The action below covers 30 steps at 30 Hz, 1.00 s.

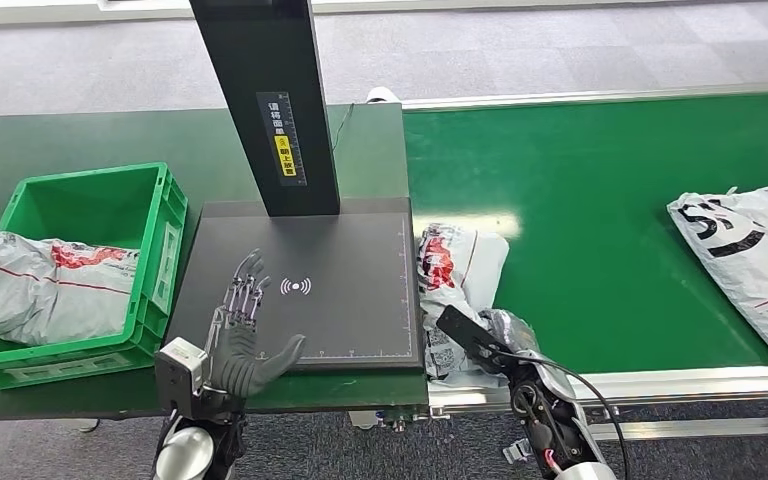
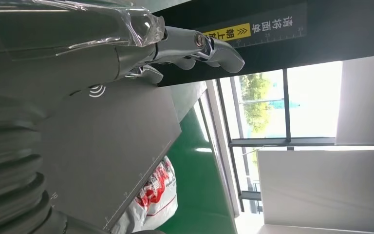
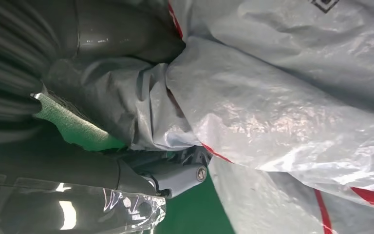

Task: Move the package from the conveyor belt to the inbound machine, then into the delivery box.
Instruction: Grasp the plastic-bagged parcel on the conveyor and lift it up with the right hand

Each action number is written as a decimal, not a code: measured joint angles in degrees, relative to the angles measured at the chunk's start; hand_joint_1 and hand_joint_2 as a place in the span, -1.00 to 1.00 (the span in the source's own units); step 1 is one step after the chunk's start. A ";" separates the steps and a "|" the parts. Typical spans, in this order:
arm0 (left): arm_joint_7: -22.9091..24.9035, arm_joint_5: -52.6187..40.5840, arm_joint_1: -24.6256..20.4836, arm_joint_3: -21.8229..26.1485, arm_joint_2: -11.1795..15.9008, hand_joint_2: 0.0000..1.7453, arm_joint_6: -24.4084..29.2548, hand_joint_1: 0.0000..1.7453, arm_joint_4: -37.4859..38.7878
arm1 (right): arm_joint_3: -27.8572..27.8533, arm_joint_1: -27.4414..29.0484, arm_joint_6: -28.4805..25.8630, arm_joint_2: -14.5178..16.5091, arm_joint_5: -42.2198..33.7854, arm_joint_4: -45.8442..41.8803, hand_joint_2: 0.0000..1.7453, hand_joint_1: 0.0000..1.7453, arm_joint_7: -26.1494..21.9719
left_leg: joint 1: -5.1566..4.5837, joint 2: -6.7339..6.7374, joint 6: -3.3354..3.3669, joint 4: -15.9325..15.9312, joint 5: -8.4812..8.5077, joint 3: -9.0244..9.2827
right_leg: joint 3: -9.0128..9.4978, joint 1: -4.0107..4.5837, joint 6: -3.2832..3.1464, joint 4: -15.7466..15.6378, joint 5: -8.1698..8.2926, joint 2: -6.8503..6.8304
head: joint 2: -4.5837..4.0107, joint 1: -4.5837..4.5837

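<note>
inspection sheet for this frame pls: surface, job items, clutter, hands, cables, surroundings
Surface: green conveyor belt beside a dark table carrying the inbound machine, its black scan pad bare.
Job's things: grey package with red print at the belt's near edge beside the pad; green delivery box at the pad's other side, a grey bag draped over its rim.
Clutter: white bag further along the belt.
Hands: left hand spread over the pad, holding nothing; right hand bunches the package's plastic.
Cables: black cable looping at the right wrist.
Surroundings: grey tiled floor; windows in the left wrist view.

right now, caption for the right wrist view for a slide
Right hand grips a crumpled grey plastic package with red print, lying on the green conveyor belt.
</note>
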 joint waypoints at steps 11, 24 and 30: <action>0.00 0.07 -0.13 0.07 0.00 1.00 0.14 -1.00 0.42 | 0.72 -0.31 0.82 -0.22 -3.15 0.76 1.00 1.00 -4.17 | 0.00 0.01 0.01 0.00 -0.04 0.00 | 0.03 -0.01 0.04 0.00 -0.04 0.01 | 0.00 0.00; -0.32 0.05 2.68 0.86 -0.04 1.00 -0.10 -1.00 -2.02 | -2.78 4.12 2.77 0.84 -33.23 -9.43 1.00 1.00 -19.98 | 0.00 -0.03 0.01 0.00 -0.04 -0.30 | -0.28 0.00 0.04 0.01 -0.04 0.01 | 0.00 0.00; -1.05 -0.04 2.90 1.10 -0.15 1.00 -0.40 -1.00 -2.12 | -5.64 6.46 7.01 1.67 -43.39 -17.61 1.00 1.00 -22.75 | -0.01 -0.02 0.01 0.00 -0.05 -0.34 | -0.29 -0.01 0.04 0.00 -0.05 0.00 | 0.00 0.01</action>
